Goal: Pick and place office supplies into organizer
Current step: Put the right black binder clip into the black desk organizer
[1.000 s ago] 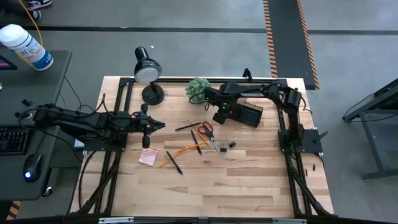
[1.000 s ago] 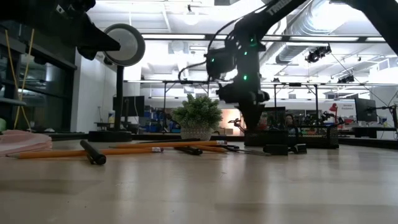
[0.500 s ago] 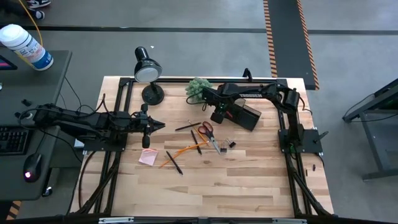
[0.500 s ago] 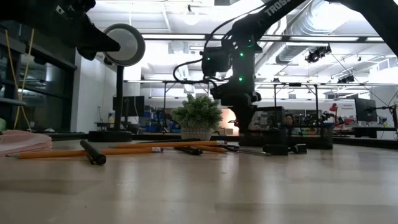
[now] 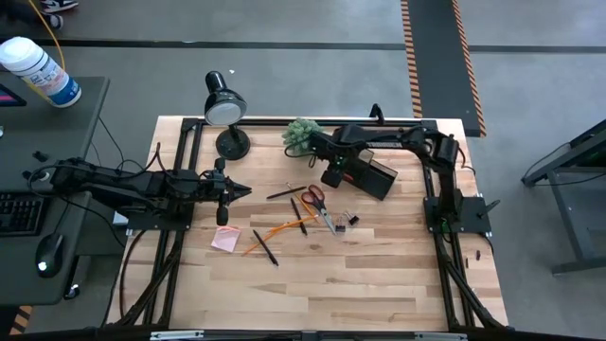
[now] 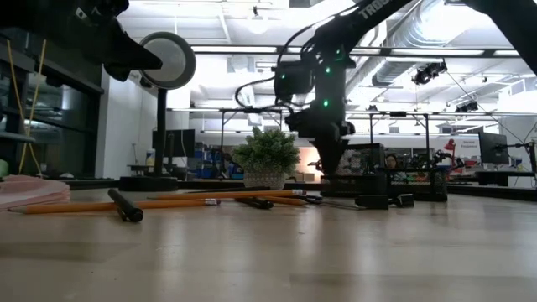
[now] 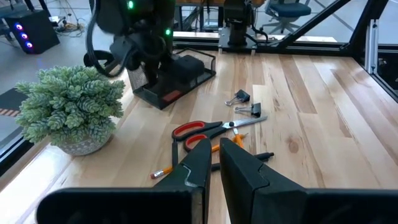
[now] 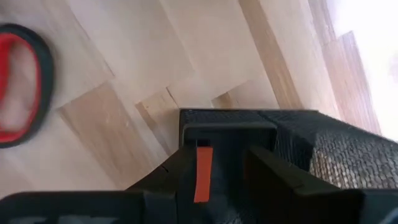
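One pair of red-handled scissors (image 5: 316, 200), two dark clips (image 5: 348, 220), one pink sticky pad (image 5: 225, 239) and about six pencils and pens (image 5: 279, 227) are lying loose at the table's (image 5: 379, 275) centre. One black mesh organizer (image 5: 371, 174) is sitting toward two o'clock from them, beside the plant (image 5: 301, 134). The right gripper (image 5: 331, 173) is hovering at the organizer's nine-o'clock end with fingers spread and holding nothing, while the left gripper (image 5: 241, 191) is waiting at nine o'clock, fingers nearly pressed together.

Red-handled scissors (image 5: 315, 198), black organizer (image 5: 371, 172), pink pad (image 5: 225, 239).
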Available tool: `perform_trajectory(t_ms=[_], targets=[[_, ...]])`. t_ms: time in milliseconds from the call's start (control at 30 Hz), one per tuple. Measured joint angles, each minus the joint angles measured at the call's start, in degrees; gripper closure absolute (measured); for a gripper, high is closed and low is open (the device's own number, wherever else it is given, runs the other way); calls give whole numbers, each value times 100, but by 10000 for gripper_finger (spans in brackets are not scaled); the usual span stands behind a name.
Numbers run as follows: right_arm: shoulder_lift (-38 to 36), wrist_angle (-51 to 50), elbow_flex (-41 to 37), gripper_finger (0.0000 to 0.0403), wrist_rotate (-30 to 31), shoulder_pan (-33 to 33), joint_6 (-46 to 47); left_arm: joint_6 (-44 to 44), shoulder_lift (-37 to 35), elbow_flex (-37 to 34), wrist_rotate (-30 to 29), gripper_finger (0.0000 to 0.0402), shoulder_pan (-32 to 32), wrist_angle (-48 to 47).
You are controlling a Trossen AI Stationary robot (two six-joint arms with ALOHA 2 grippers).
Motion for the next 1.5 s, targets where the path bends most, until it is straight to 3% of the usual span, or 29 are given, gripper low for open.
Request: perform_trajectory(t_ms=[233,333,600,733,900,1133,1500], targets=[[-460,-814,4,284,70,110,580,-1,0,0,0,378,-1,-1],[-618,-1118,7,284,-251,305,922,-1,0,0,0,378,0,-1],[-629,-1549,-87,284,-633,1258,2227,-1,0,0,2,378,-1,-68],[-629,-1728,-90,284,-510,1768,2861,3,0,0,2,378,-1,-93],[-629,-1306,-277,284,-517,2115,3424,1,0,0,2,378,0,-93],[-629,-902,-1114,284,-551,2227,3876,1,0,0,2,378,-1,-88],[-629,-170,-1690,284,-952,2015,3763,-132,0,0,4,378,1,-78]])
